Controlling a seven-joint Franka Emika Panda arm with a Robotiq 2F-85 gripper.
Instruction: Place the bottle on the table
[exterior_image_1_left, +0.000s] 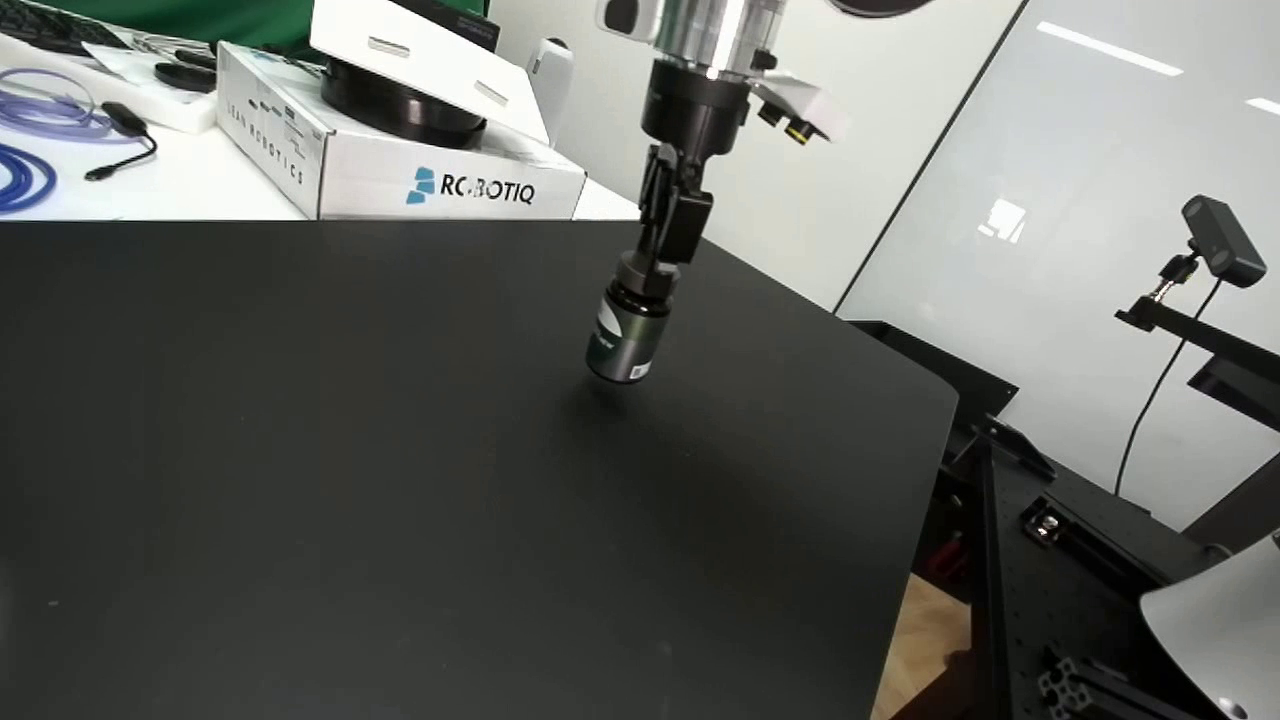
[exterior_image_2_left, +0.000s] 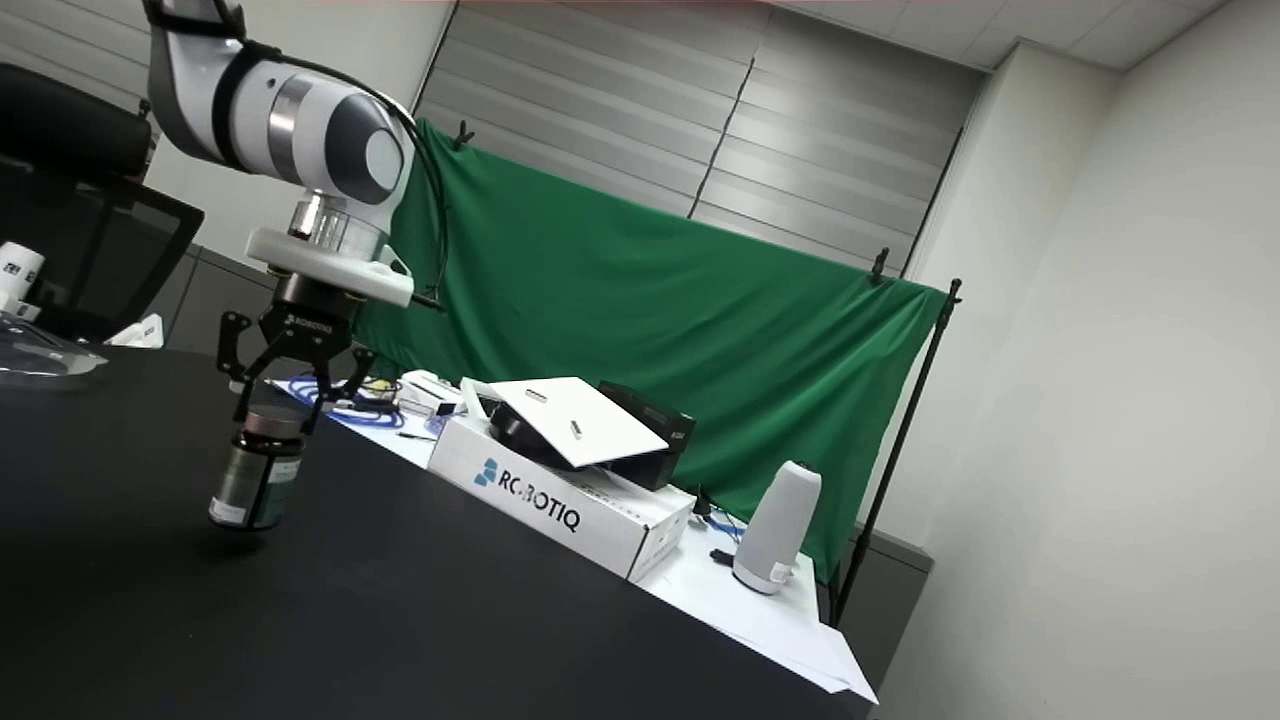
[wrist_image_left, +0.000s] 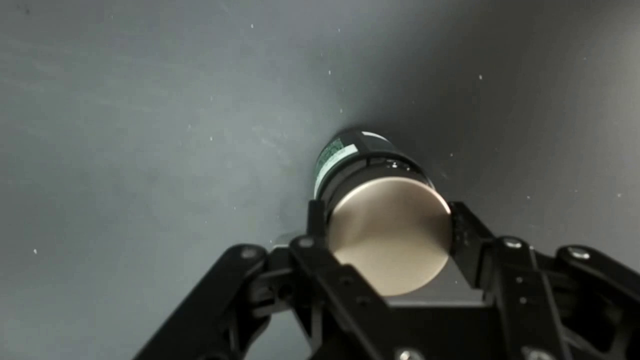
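Small, stubby, dark grey cylindrical bottle (exterior_image_1_left: 628, 340): upheld, apparently just above the flat matte black surface (exterior_image_1_left: 300, 450). Black two-fingered mechanical pincer (wrist_image_left: 387, 218): clasping the bottle's round pinkish-brown cap (wrist_image_left: 392, 245) from both sides. Handling, as judged: lower slowly, seat the base flat, release only once the surface bears the weight, then withdraw straight upward. White-and-grey jointed arm (exterior_image_2_left: 320, 140): extended over the surface, pincer pointing down.
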